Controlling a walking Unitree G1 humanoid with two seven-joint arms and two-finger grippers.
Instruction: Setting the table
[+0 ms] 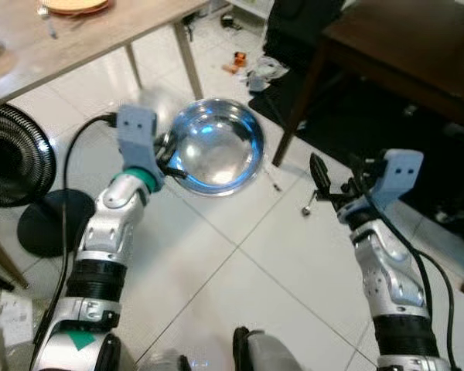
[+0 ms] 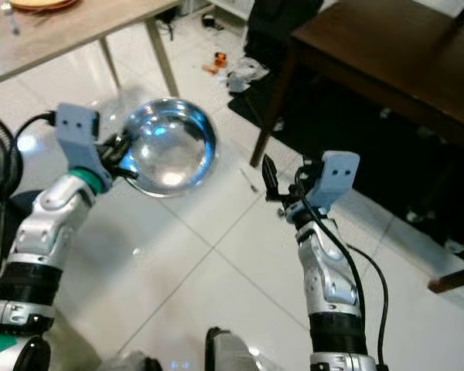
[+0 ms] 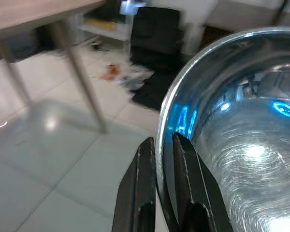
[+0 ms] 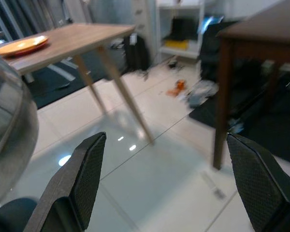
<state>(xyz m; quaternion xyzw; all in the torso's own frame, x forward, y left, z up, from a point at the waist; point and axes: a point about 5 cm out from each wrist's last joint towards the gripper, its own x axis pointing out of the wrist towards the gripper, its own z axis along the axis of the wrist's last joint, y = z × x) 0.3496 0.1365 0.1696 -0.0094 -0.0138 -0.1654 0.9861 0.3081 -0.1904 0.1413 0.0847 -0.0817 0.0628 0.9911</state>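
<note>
A shiny steel bowl (image 1: 216, 147) hangs in the air above the white tiled floor, held by its rim. My left gripper (image 1: 168, 157) is shut on that rim, and the left wrist view shows the two black fingers (image 3: 140, 193) pinching the bowl's edge (image 3: 222, 159). My right gripper (image 1: 325, 185) is raised to the right of the bowl with nothing in it. Its fingers (image 4: 82, 179) stand wide open. The bowl's side (image 4: 7, 140) shows at the edge of the right wrist view.
A light wooden table (image 1: 77, 35) at the upper left carries an orange plate (image 1: 76, 5). A dark wooden table (image 1: 402, 54) stands at the upper right. A black fan (image 1: 15, 158) sits at my left. Small clutter (image 1: 251, 69) lies on the floor.
</note>
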